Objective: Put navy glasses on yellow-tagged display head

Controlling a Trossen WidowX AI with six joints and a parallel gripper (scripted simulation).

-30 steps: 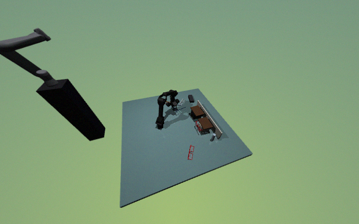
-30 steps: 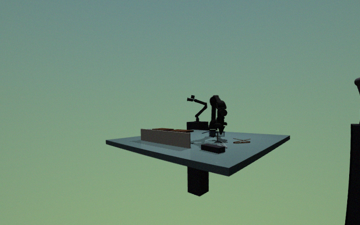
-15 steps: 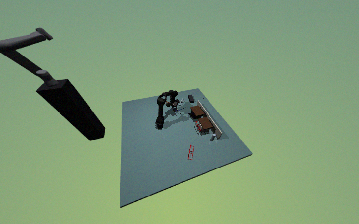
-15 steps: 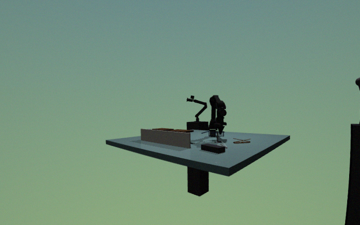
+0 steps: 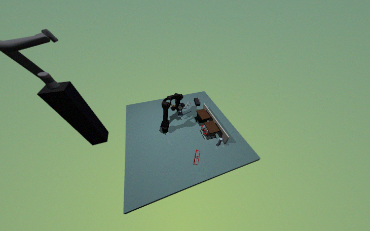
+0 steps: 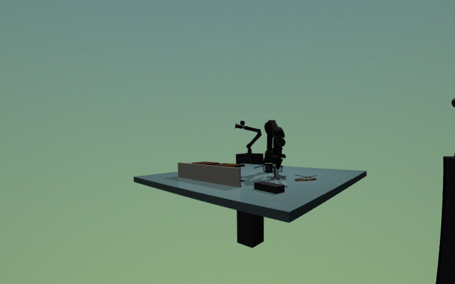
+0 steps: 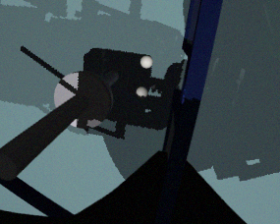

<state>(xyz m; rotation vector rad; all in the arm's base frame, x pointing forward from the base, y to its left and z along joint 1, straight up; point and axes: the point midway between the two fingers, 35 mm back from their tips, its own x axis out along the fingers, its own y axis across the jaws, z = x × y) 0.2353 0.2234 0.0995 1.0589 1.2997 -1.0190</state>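
Observation:
My gripper (image 5: 180, 109) (image 6: 273, 167) (image 7: 167, 161) is shut on the navy glasses (image 7: 204, 41), whose blue bar runs up the wrist view from between my dark fingers. It holds them a little above the table, near the arm's base and to the left of the two display heads. The heads show as brown-topped blocks, one (image 5: 203, 114) further back and one (image 5: 212, 126) nearer, in front of a pale panel (image 5: 216, 123) (image 6: 209, 174). The nearer head has red glasses (image 5: 204, 130) at its front. I see no yellow tag at this size.
A black box (image 5: 196, 101) (image 6: 268, 187) lies at the table's far side. Red glasses (image 5: 196, 157) lie further forward on the table, brown glasses (image 6: 302, 180) to one side. A grey cylinder (image 5: 219, 141) stands by the panel's end. A dark object (image 7: 115, 94) lies below the wrist.

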